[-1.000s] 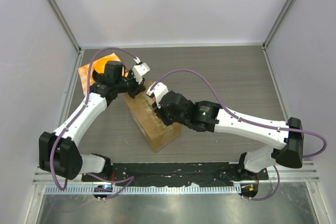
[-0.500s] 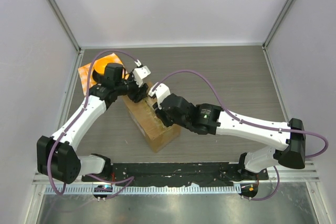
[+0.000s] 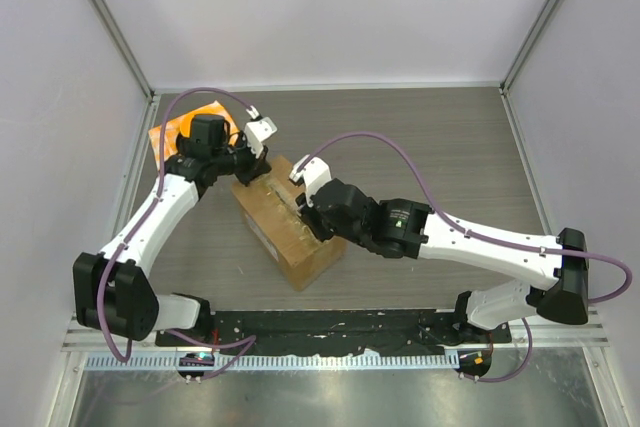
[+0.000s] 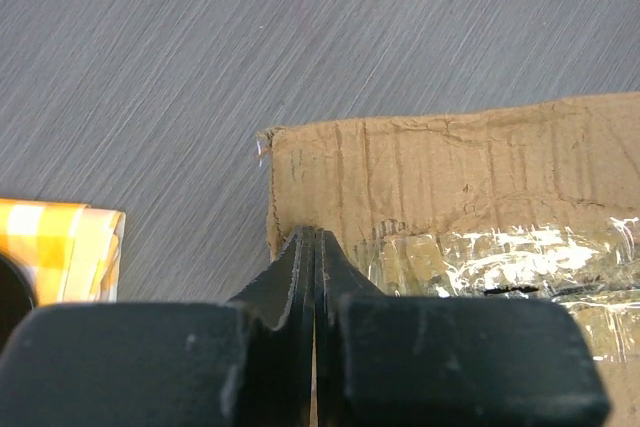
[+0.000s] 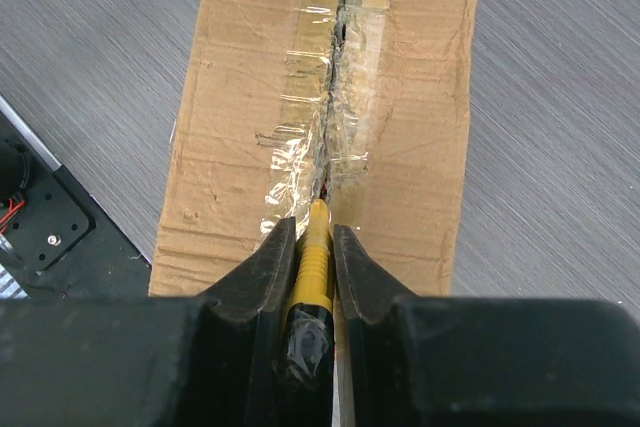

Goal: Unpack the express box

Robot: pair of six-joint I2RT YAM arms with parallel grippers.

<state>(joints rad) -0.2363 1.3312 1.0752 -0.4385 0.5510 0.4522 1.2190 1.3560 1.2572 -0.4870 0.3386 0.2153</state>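
The brown express box (image 3: 290,230) lies at an angle at centre-left of the table, its taped top seam torn in places (image 5: 335,97). My right gripper (image 5: 315,232) is shut on a yellow box cutter (image 5: 314,257). The cutter's tip rests on the taped seam about midway along the box. In the top view this gripper (image 3: 312,209) hovers over the middle of the box. My left gripper (image 4: 315,247) is shut with nothing visible between the jaws. Its tips sit at the box's far corner (image 4: 290,177), beside the clear tape (image 4: 500,257). In the top view it (image 3: 252,169) is at the box's far end.
An orange checkered cloth (image 3: 170,135) lies at the back left, behind the left arm, and its edge shows in the left wrist view (image 4: 60,247). Grey side walls enclose the table. A black rail (image 3: 330,325) runs along the near edge.
My left gripper has shifted slightly at the box's far end. The right arm has shifted slightly to the right along the box top.
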